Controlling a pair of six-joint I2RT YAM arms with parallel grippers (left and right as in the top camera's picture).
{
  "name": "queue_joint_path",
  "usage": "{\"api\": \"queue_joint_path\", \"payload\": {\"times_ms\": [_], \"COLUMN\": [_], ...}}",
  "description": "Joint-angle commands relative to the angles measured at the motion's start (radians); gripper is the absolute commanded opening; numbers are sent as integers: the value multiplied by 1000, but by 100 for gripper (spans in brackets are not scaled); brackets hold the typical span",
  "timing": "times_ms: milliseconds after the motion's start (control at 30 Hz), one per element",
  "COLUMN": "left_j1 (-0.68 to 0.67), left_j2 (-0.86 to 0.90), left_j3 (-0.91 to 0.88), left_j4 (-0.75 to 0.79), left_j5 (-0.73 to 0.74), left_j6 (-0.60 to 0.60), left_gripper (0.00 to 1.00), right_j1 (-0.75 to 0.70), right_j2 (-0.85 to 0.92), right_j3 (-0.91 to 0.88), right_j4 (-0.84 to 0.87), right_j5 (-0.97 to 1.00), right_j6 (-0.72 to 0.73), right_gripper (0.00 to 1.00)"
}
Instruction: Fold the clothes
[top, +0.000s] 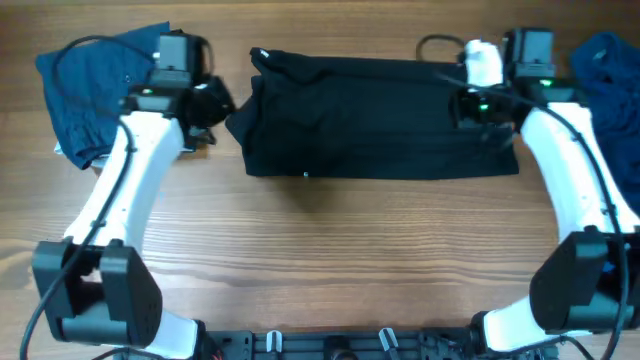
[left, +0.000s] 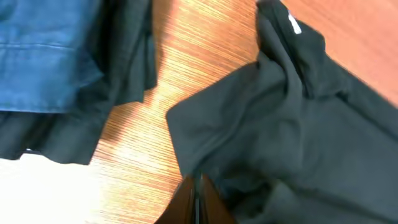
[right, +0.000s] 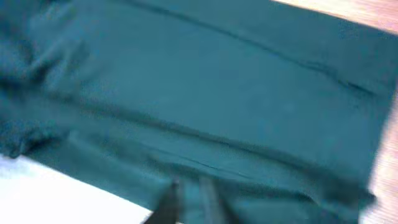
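Overhead view: the black polo shirt (top: 370, 120) lies as a wide folded band across the upper middle of the wooden table (top: 330, 260), with a small white mark (top: 305, 174) on its lower edge. My left gripper (top: 205, 105) sits at the shirt's left end, just beside the sleeve that sticks out there. My right gripper (top: 483, 112) is over the shirt's right end. A blue garment (top: 90, 90) is heaped in the upper left corner of the frame, behind my left arm. A second blue garment (top: 608, 65) lies in the upper right corner, apart from the shirt.

Left wrist view: my left gripper (left: 198, 196) shows at the bottom centre, fingers pressed tight together. Their tip is in the air above the near corner of the black polo shirt (left: 298, 137), which fills the right half of the frame with its collar and a white label (left: 293, 25) at the top. I cannot tell whether any cloth is nipped between my fingers. The blue garment (left: 43, 56) fills the upper left, and a strip of bare table (left: 186, 62) separates it from the shirt.

Right wrist view: this view is blurred. My right gripper (right: 186, 199) shows at the bottom edge, fingers slightly open in the air above the black polo shirt (right: 217, 93), which covers nearly the whole frame in long flat folds. I cannot tell whether fabric is caught. A sliver of table (right: 367, 12) shows in the upper right.
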Motion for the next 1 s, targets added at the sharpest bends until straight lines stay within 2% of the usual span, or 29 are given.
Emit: {"api": "queue_joint_path", "payload": {"times_ms": [0, 33, 133, 233, 467, 633, 767, 867, 933, 967], "left_j1": [92, 105, 125, 126, 126, 126, 126, 126, 126, 125], "left_j2": [-13, -13, -13, -13, -13, -13, -13, -13, -13, -13], "left_j3": [10, 10, 10, 10, 9, 8, 8, 8, 8, 8], "left_j4": [-24, -39, -75, -76, -88, -91, -98, -99, -103, -109], "left_j5": [202, 189, 145, 142, 142, 142, 142, 142, 142, 143], "left_j6": [13, 13, 13, 12, 13, 12, 12, 12, 12, 12], "left_gripper": [4, 4, 5, 10, 11, 11, 11, 13, 13, 10], "right_j1": [35, 35, 39, 53, 62, 62, 62, 62, 62, 61], "right_j2": [50, 63, 129, 254, 382, 406, 407, 407, 407, 404], "right_j3": [5, 5, -4, -8, -8, -12, -12, -12, -12, -12], "right_j4": [0, -10, -49, -39, -9, 144, 271, 311, 272, 246], "right_j5": [11, 5, -29, -44, -43, -35, -35, -35, -35, -35], "right_j6": [-38, 16, 31, 53, 105, 141, 222, 240, 239, 239], "right_gripper": [11, 12, 4, 4, 4, 4, 12, 23, 22, 21]}}
